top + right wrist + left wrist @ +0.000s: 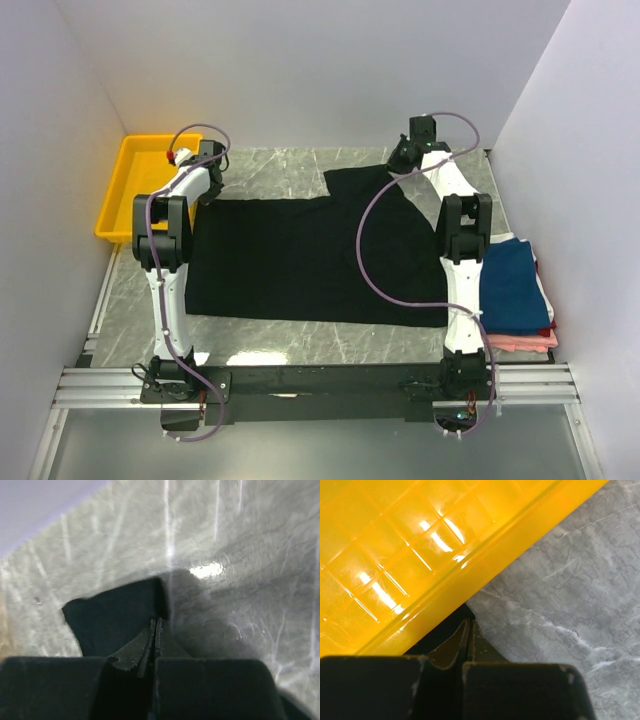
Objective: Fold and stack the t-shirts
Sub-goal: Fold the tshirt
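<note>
The large black t-shirt [310, 255] lies spread flat across the table. My left gripper [211, 172] is at the shirt's far left corner, beside the yellow tray. In the left wrist view the gripper [469, 623] is shut, with black cloth [442, 632] at its tips. My right gripper [400, 160] is at the far right sleeve. In the right wrist view the gripper [157, 622] is shut on the edge of the black cloth [115, 615], just above the table. A folded stack lies at the right edge: a navy shirt [510, 280] on top and a pink one [522, 343] below, with a white edge between.
The yellow plastic tray [125, 190] stands at the far left and shows close up in the left wrist view [395, 555]. White walls close in the back and both sides. A purple cable [375, 270] hangs over the shirt's right part.
</note>
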